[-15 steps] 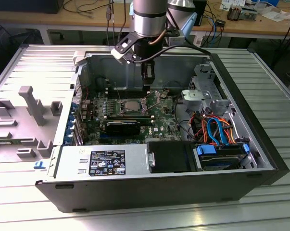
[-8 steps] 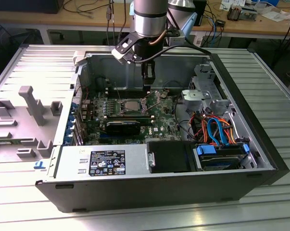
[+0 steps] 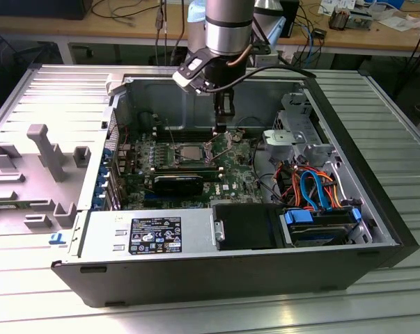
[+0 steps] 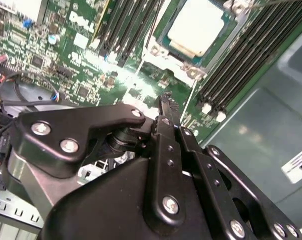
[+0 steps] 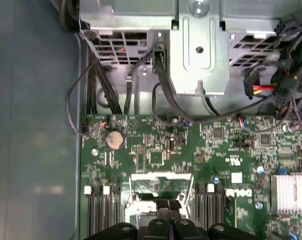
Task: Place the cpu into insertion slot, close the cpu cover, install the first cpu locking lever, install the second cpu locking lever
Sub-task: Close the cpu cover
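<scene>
**DESK:** Where is the cpu?

**ARM:** The cpu (image 4: 196,27) sits flat on the motherboard (image 5: 156,145), silvery top up. The cpu cover (image 4: 176,62) appears swung open toward the drive cage, with bare board showing through the frame's open middle.

**DESK:** And you?

**ARM:** My gripper (image 4: 166,100) hangs low over the board just beside the cpu. It is off the cpu's edge, on the side toward the drive cage (image 5: 198,50). That puts me on the exterior view's right of the cpu. My fingers (image 5: 163,205) are clenched together, with nothing between them that I can see.

**DESK:** What does this step turn on?

**ARM:** A thin metal side arm of the open cover's frame. It runs out from the socket's corner, away from the cpu, and passes just beside my fingers. Its long axis points toward me. By my reading, the chip is in and closing the cover is the work in hand. Whether either lever is latched, I cannot tell.

**DESK:** And around the cpu?

**ARM:** Dark memory slots (image 4: 241,55) flank it on two sides, their ends reaching toward me. Beyond them is the open computer case (image 3: 196,278), which stands on a ribbed metal bench (image 3: 377,306).
</scene>
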Action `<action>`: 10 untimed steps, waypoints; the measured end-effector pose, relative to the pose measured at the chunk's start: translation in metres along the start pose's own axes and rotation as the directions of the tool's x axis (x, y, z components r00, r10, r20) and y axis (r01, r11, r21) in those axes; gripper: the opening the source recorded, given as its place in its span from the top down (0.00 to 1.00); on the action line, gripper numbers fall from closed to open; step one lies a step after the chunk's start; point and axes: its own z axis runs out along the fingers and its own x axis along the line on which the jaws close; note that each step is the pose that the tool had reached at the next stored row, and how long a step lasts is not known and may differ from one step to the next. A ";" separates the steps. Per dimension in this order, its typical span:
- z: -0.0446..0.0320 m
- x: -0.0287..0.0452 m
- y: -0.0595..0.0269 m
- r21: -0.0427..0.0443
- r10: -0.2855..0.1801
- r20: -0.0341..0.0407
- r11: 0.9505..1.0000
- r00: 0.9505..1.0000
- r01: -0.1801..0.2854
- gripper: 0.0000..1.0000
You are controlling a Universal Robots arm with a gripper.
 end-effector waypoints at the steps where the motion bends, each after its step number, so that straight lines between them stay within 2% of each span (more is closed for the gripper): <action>1: 0.0006 0.0004 0.0023 0.000 0.000 0.000 1.000 1.000 0.000 0.89; 5: 0.0087 0.0027 0.0123 0.000 -0.006 0.000 1.000 1.000 0.006 0.89; 10: 0.0111 0.0031 0.0222 -0.001 -0.023 -0.001 1.000 1.000 0.023 0.89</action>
